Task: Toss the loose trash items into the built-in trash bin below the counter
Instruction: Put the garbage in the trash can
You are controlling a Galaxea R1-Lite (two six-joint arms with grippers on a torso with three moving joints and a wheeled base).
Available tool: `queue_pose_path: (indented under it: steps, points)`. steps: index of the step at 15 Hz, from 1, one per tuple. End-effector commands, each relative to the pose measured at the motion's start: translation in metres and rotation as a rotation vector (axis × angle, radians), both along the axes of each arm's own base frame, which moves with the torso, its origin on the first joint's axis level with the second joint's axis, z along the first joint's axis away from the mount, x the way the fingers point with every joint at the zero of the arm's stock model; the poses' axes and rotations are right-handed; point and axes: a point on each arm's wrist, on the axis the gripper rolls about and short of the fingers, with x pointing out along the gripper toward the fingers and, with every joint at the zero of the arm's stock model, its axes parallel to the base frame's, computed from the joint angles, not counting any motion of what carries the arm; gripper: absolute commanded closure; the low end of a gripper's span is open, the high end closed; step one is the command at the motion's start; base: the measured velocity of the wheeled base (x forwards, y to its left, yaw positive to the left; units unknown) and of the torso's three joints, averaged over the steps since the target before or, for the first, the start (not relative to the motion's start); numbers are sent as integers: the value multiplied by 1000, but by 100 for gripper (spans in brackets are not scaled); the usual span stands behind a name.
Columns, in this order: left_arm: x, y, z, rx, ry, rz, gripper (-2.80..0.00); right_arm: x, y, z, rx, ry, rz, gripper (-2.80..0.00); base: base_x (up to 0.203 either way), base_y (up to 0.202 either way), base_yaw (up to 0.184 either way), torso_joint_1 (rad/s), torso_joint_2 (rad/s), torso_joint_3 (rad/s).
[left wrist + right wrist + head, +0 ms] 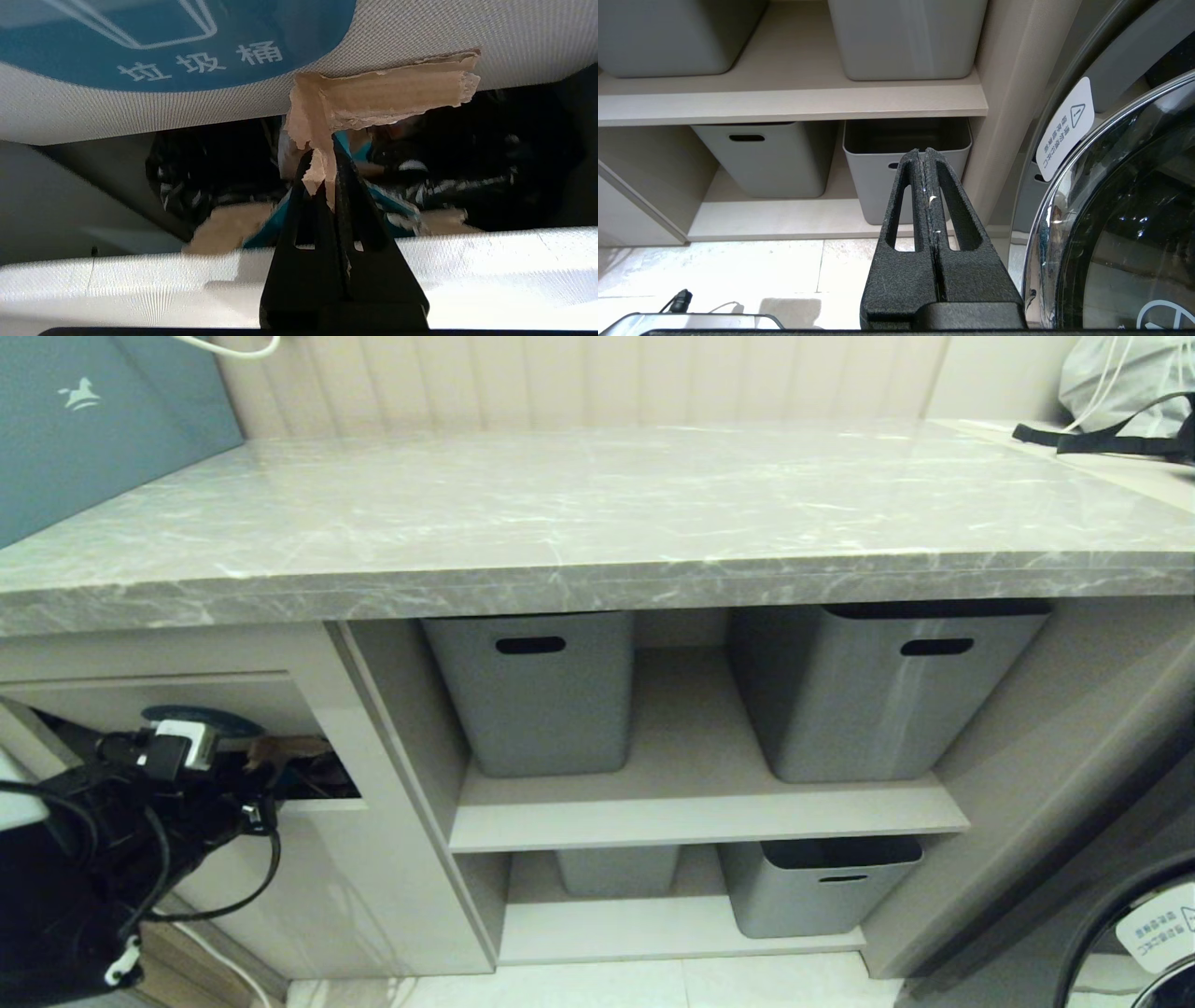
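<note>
The left tool (322,179) is at the bin (313,709) mouth under the counter (597,513), pinching a scrap (383,100) whose long axis runs across the opening. The scrap presses up against the tilted flap (420,32), over the dark cavity, so release should drop it inside. The right tool (926,186), closed and empty, hangs low by the tubs (906,154).

counter (597,513): glossy veined marble-look | scrap (383,95) in left claw (322,161): torn matt brown cardboard | tubs (541,695): smooth grey plastic
</note>
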Motion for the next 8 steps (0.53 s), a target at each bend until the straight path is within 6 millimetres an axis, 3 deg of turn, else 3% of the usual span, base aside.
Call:
queue_pose_path:
  steps: [1,6,7,8]
  points:
    - [4,1,-1,8,-12,-3,0,0,0,0,0,0,1,0,0,0,0,0,0,0]
    - [10,3,-3,17,-19,-2,0,0,0,0,0,0,0,0,0,0,0,0,0,0]
    - [14,4,-1,23,-33,-1,-280,0,0,0,0,0,0,0,0,0,0,0,0,0]
    - [16,5,0,28,-42,-1,-280,0,0,0,0,0,0,0,0,0,0,0,0,0]
